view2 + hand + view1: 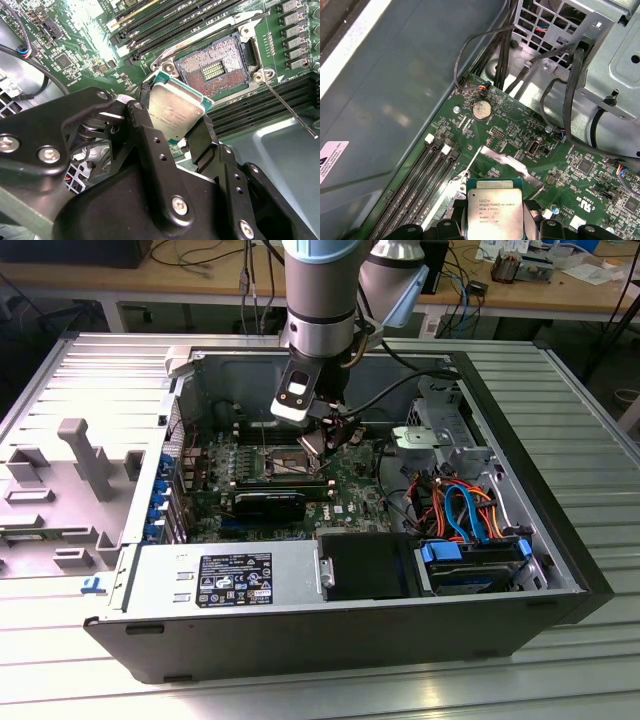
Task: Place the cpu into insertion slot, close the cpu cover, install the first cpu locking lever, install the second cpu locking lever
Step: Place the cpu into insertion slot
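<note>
My gripper [175,126] is shut on the cpu [176,111], a small square chip with a dull silver top, held by two opposite edges between black fingers [146,131]. It hangs tilted, just above and beside the insertion slot [214,66], whose dark pinned centre lies open inside a silver rim. A thin locking lever [290,111] sticks out free beside the slot. In the first wrist view the cpu [495,210] sits over the green board, with a silver frame strip [512,164], likely the raised cpu cover, beyond it. In the exterior view the gripper [328,440] hovers inside the case by the insertion slot [285,462].
Long black memory slots [165,20] flank the socket. A metal drive cage [440,430] with black cables [570,100] and coloured cables [465,505] stands on the exterior view's right. A power supply [220,580] and black shroud [365,565] line the case front.
</note>
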`<state>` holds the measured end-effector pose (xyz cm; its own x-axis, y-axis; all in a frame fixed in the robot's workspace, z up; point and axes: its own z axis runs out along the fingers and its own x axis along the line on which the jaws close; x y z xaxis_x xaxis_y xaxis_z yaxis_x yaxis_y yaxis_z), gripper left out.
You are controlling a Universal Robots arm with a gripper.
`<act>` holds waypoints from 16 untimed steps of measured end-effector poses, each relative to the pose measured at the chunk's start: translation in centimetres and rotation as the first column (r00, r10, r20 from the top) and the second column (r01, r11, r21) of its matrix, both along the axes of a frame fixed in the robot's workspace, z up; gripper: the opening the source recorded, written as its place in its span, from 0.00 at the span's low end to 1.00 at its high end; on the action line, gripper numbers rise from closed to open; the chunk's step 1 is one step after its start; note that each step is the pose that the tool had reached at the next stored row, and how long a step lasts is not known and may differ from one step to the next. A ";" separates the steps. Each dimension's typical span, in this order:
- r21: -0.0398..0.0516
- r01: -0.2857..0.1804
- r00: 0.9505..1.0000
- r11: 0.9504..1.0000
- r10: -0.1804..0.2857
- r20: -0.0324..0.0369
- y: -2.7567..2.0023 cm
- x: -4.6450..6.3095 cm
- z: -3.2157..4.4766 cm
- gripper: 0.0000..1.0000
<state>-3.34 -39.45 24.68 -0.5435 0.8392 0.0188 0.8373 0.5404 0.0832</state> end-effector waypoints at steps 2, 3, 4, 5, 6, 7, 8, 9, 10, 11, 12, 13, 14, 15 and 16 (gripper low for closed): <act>0.000 0.002 1.000 1.000 -0.002 0.000 0.00 0.0 -0.01 0.54; 0.000 0.002 1.000 1.000 -0.002 0.000 0.00 0.0 -0.01 0.54; 0.000 0.003 1.000 1.000 -0.003 0.000 0.00 0.0 -0.01 0.54; 0.000 0.003 1.000 1.000 -0.003 0.000 0.00 0.0 -0.01 0.54; 0.000 0.004 1.000 1.000 -0.004 0.000 0.00 0.0 -0.01 0.54; 0.000 0.005 1.000 1.000 -0.005 0.000 0.00 0.0 -0.02 0.54; 0.000 0.006 1.000 1.000 -0.006 0.000 0.00 0.0 -0.02 0.54; 0.000 0.008 1.000 1.000 -0.008 0.000 0.00 0.0 -0.03 0.54; 0.000 0.008 1.000 1.000 -0.008 0.000 0.00 0.0 -0.03 0.54; 0.000 0.009 1.000 1.000 -0.009 0.000 0.00 0.0 -0.03 0.54; 0.000 0.010 1.000 1.000 -0.010 0.000 0.00 0.0 -0.03 0.54; 0.000 0.010 1.000 1.000 -0.010 0.000 0.00 0.0 -0.03 0.54; 0.000 0.011 1.000 1.000 -0.011 0.000 0.00 0.0 -0.04 0.54; 0.000 0.012 1.000 1.000 -0.012 0.000 0.00 0.0 -0.04 0.54; 0.000 0.012 1.000 1.000 -0.012 0.000 0.00 0.0 -0.04 0.54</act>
